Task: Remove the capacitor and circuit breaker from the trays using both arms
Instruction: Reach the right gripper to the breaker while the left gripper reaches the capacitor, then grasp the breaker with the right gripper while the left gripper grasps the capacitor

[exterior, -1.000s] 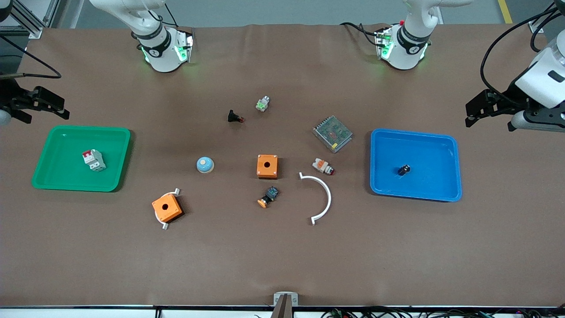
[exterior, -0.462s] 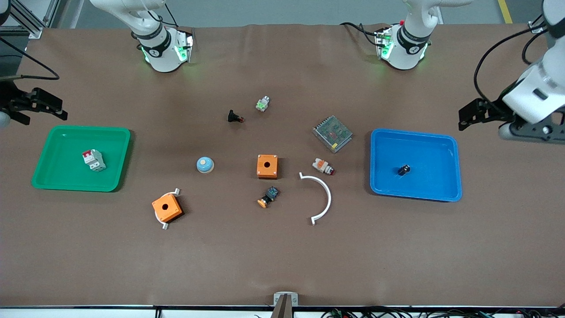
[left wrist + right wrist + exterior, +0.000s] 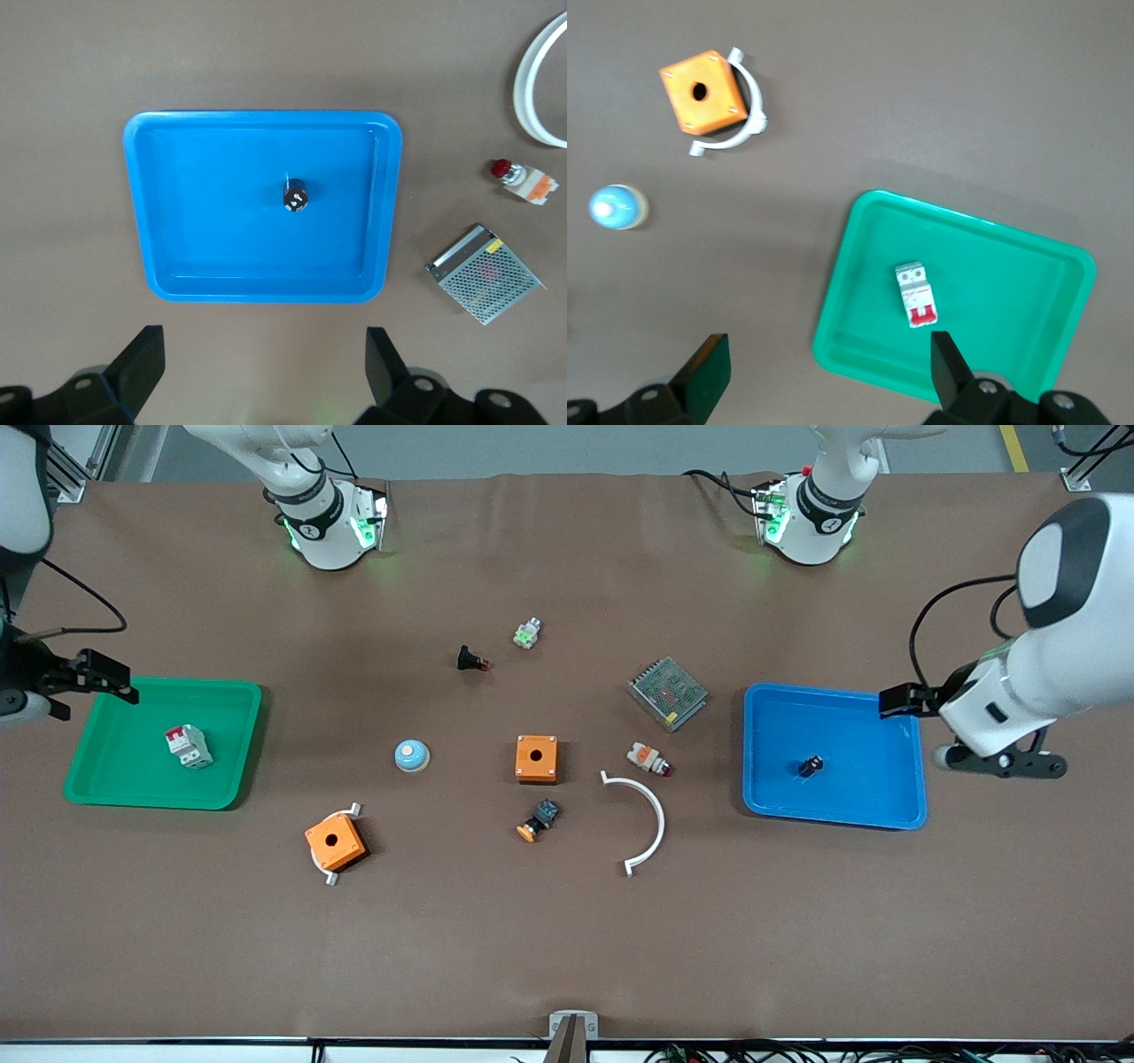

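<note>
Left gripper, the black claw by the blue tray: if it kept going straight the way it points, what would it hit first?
Probably the shallow blue plastic tray with the tiny black capacitor. The open left gripper looks down on it, though how directly over it is unclear.

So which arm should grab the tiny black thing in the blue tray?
The left arm, I think. Its open left claw hangs at the blue tray's rim, close to the capacitor. The open right claw is over the green tray, by the circuit breaker.
</note>
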Controlling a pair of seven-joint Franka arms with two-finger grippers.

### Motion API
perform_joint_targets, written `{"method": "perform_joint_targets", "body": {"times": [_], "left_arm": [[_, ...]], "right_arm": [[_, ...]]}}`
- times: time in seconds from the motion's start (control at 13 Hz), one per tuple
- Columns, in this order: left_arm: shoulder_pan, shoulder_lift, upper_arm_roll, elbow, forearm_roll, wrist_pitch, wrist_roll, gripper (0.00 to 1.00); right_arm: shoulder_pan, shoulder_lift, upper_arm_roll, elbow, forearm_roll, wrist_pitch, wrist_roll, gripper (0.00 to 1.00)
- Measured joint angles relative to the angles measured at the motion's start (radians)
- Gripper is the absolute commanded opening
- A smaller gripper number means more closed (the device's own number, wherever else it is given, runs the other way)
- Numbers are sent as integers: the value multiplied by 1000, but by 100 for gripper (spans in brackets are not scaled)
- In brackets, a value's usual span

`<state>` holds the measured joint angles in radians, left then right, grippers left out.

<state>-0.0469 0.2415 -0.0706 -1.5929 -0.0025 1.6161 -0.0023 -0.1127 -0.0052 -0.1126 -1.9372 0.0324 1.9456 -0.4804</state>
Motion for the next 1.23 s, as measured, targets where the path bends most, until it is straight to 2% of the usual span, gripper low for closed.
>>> {"method": "perform_joint_targets", "body": {"times": [0.23, 0.38, 1.0, 1.23], "left_arm": [[0, 39, 0, -122, 0, 178, 0, 100], [-3, 66, -1, -211, 0, 299, 0, 100], [-34, 181, -5, -385, 0, 614, 0, 100], [-42, 220, -4, -429, 2, 697, -1, 95]], "right_arm": [[-40, 9, -2, -148, -2, 202, -105, 100], [-51, 40, -2, -217, -11, 284, -147, 100], [-93, 259, -3, -234, -105, 434, -156, 100], [-113, 309, -3, -234, -136, 469, -158, 100]]}}
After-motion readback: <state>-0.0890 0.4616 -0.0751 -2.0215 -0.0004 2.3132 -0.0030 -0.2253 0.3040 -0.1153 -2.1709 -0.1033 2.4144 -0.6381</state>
